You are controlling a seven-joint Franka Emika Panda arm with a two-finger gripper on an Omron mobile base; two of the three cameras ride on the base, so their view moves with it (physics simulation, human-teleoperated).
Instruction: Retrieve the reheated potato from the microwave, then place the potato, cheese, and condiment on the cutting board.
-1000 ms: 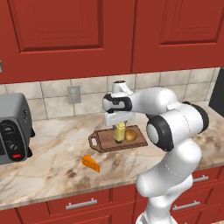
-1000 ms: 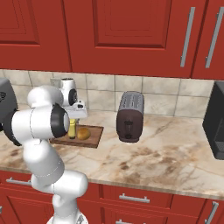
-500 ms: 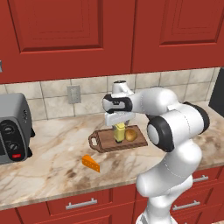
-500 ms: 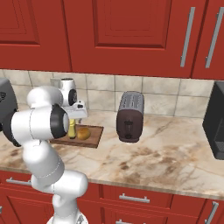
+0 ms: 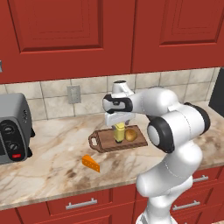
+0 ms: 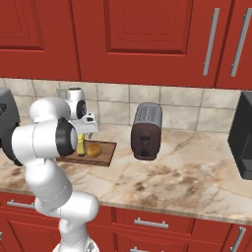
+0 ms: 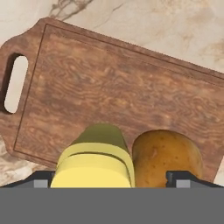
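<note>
The dark wooden cutting board (image 5: 105,142) lies on the counter with its handle to the left. The yellow condiment (image 5: 119,133) bottle stands upright on it, and the tan potato (image 5: 131,134) rests just to its right. My gripper (image 5: 118,120) hangs directly over the bottle, open. In the hand view the condiment (image 7: 94,164) and potato (image 7: 166,157) sit side by side on the board (image 7: 109,83), with my fingertips (image 7: 41,180) spread wider than the bottle. The orange cheese (image 5: 91,163) wedge lies on the counter in front and left of the board. The microwave (image 6: 242,138) stands at the far right.
A grey toaster oven (image 5: 13,127) stands at the counter's left end. A dark toaster (image 6: 146,131) stands right of the board near the wall. Red cabinets hang above the counter, and a wall outlet (image 5: 72,94) sits behind the board.
My fingers have spread apart around the condiment bottle, letting go of it. The bottle stays upright on the board. The arm has hardly moved.
</note>
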